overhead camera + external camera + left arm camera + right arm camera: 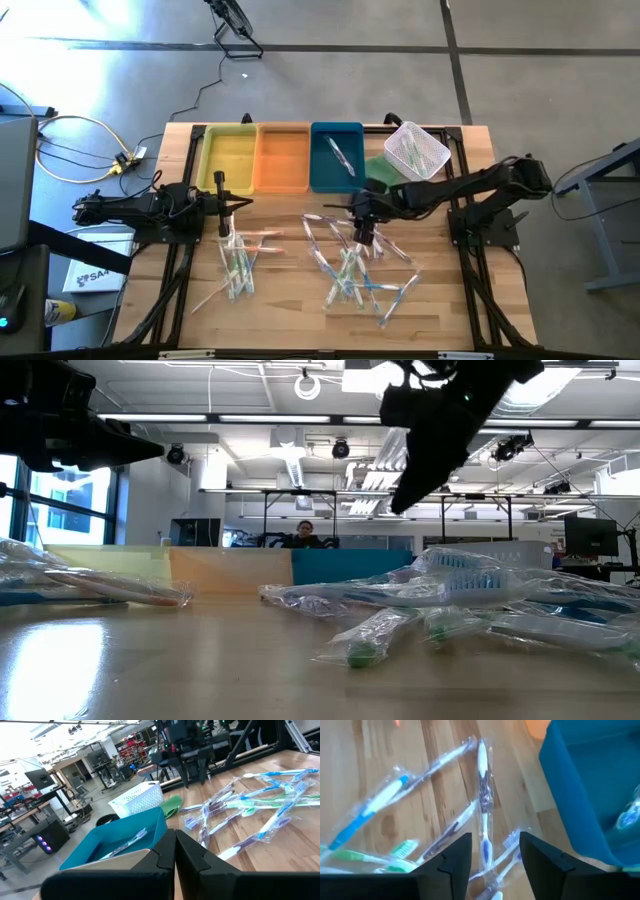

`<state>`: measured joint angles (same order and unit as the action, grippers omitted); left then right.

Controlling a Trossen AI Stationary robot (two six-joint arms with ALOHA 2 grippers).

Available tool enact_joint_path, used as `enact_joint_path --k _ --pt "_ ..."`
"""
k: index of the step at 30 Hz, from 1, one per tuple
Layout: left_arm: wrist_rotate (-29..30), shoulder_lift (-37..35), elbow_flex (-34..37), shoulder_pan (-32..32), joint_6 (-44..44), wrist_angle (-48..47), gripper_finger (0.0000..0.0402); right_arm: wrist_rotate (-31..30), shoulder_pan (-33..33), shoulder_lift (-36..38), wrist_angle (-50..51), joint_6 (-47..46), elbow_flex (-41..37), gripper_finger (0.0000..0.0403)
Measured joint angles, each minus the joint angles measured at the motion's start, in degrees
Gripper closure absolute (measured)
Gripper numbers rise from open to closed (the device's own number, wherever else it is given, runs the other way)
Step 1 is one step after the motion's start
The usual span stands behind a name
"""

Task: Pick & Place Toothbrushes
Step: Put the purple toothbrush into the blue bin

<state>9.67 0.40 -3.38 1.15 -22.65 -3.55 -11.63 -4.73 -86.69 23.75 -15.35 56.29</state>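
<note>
High view, crinkly clear-wrapped toothbrushes point(350, 265) on wood-grain table point(280, 300), right tool point(364, 238) parted, left tool point(222, 208) closed.

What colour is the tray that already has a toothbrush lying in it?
Blue. The tray sits beside the orange one and holds a wrapped toothbrush; the high view shows it best.

Your wooden worktop point(290, 320) carries yellow point(229, 155), orange point(283, 157) and blue trays point(337, 158), a white mesh basket point(416, 150), a green cloth point(378, 168), and two scattered heaps of wrapped toothbrushes point(350, 268).
</note>
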Motion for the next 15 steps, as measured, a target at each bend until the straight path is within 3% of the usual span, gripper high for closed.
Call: enact_joint_path --k 6,15 --pt "0.0 0.0 0.0 0.0 0.0 0.0 0.0402 0.0 0.0 -0.1 -7.8 0.0 -4.3 0.0251" --pt "0.0 0.0 0.0 0.0 0.0 0.0 0.0402 0.6 0.3 -3.7 -11.2 0.0 -5.2 0.0252"
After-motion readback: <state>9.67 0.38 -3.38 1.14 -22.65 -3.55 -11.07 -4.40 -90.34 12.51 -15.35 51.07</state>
